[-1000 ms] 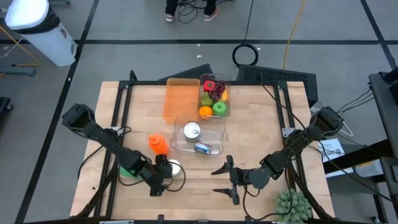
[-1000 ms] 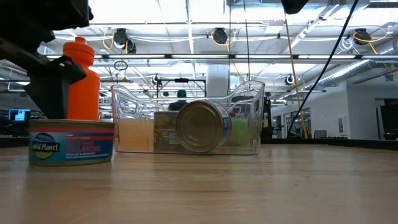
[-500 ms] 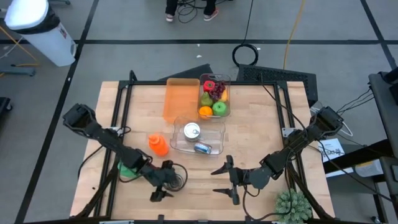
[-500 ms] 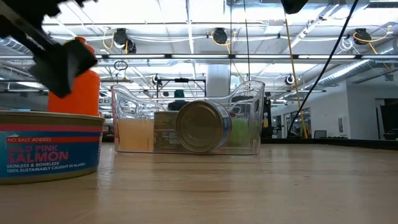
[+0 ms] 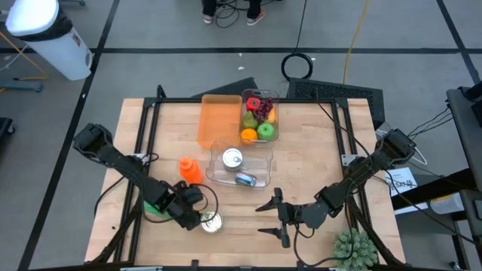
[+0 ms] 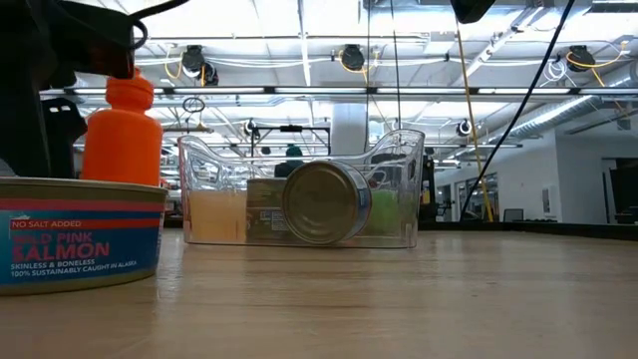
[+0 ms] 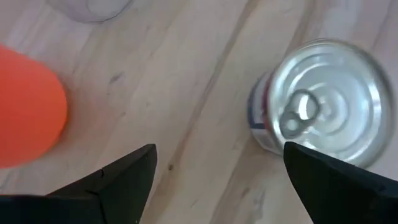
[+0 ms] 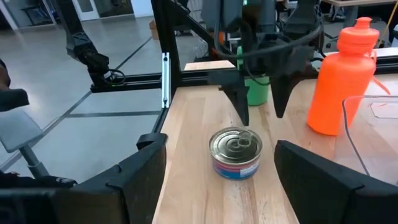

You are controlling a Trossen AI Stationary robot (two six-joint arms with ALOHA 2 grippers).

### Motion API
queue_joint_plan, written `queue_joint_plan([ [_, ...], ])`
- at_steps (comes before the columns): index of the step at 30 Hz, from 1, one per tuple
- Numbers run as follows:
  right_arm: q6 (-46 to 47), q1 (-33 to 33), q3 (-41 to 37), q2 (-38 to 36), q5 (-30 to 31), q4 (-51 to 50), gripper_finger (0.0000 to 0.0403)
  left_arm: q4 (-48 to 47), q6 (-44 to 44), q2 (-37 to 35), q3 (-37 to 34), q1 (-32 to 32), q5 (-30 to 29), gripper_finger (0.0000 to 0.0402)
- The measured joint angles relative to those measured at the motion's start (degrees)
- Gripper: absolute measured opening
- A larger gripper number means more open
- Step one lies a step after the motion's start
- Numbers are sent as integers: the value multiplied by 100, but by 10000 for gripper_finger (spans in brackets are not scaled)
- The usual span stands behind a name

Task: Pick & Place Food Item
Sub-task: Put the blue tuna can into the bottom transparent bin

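On the light wooden table (image 5: 316, 143), near its front edge, the dark left gripper (image 8: 260, 106) hangs released just above and behind the flat round salmon tin (image 5: 212, 222), which stands upright beside the orange plastic bottle (image 5: 189, 172). The right gripper (image 5: 276, 214) waits spread nearby.
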Motion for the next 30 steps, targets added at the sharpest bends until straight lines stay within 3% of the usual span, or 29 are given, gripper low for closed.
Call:
queue_joint_plan([
  [30, 16, 0, 0, 0, 0, 14, 281, 774, 20, 255, -2, 16, 209, 363],
])
